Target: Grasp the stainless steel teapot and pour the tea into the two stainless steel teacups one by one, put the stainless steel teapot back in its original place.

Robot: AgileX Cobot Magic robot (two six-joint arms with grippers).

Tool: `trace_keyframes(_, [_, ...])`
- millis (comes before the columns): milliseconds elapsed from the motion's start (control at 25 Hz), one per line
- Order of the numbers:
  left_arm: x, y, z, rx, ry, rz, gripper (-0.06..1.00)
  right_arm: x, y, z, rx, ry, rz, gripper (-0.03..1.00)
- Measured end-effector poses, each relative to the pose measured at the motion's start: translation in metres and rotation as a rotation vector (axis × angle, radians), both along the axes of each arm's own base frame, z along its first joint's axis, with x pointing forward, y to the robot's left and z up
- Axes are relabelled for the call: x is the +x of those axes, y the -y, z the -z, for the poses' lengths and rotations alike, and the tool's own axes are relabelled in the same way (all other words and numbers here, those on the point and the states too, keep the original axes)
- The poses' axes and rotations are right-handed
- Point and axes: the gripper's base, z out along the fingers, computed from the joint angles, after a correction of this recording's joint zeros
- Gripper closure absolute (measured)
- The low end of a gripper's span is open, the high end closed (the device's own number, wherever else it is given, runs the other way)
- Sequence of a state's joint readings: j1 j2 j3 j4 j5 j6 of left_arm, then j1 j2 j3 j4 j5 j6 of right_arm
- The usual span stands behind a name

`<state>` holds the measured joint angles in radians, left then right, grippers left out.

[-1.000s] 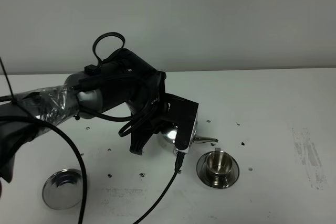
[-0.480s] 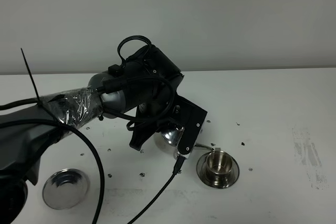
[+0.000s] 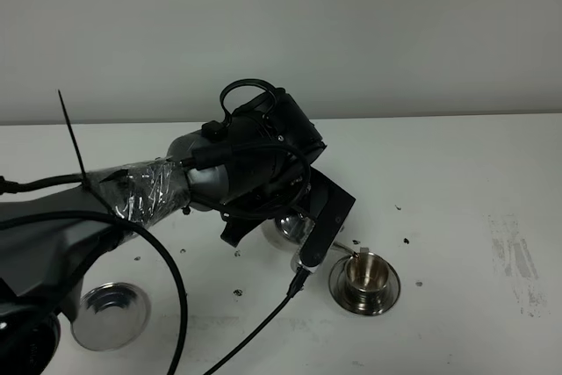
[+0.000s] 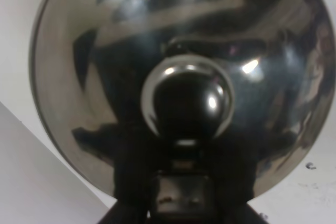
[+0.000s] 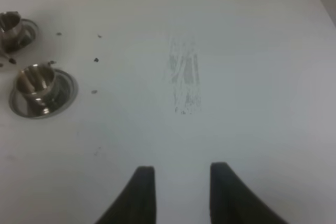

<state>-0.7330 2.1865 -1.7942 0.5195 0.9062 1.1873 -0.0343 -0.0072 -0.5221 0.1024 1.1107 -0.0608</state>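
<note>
1. Clamped tight on the stainless steel teapot (image 3: 286, 227): the left gripper (image 4: 178, 191), tucked under the big black arm (image 3: 255, 155).
2. From the left wrist camera, almost nothing but the shiny round lid (image 4: 105, 66) and its knob (image 4: 187, 100), very close up.
3. Teapot near the middle of the white table (image 3: 457, 182), just beside one stainless steel teacup (image 3: 363, 270), with the thin spout (image 3: 346, 241) close to that cup's rim. Touching or not, hard to tell.
4. Same teacup standing upright on its small saucer (image 3: 389, 289).
5. A second teacup (image 5: 11, 24) near the first one, seen only from the right wrist camera.
6. Down at the front left of the table, well apart from the teapot: the big flat steel saucer (image 3: 110, 313).
7. Over plain table, well apart from both cups: the right gripper (image 5: 181, 174), two dark fingers a little apart, holding nothing.
8. Ahead of those fingers, a grey smudge (image 5: 184, 82) on the table.
</note>
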Motion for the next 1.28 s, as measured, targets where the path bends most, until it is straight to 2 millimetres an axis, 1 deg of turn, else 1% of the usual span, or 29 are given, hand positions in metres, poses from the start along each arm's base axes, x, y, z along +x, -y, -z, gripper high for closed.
trace_keyframes(240, [0.0020,0.0041,0.0046,0.011,0.027,0.030,0.74,0.0000,0.0000,0.0000,0.000,0.000,0.000,0.73])
trace_keyframes(680, [0.0041,0.0033,0.0027,0.040,0.058,0.049,0.74,0.0000,0.0000,0.0000,0.001,0.000,0.000,0.73])
trace_keyframes(1000, [0.0009,0.0088,0.0016,0.054,0.077,0.076,0.74,0.0000,0.0000,0.0000,0.001,0.000,0.000,0.73])
trace_keyframes(1280, [0.0012,0.0089,0.0012,0.061,0.084,0.080,0.74,0.0000,0.0000,-0.0001,0.001,0.001,0.001,0.73])
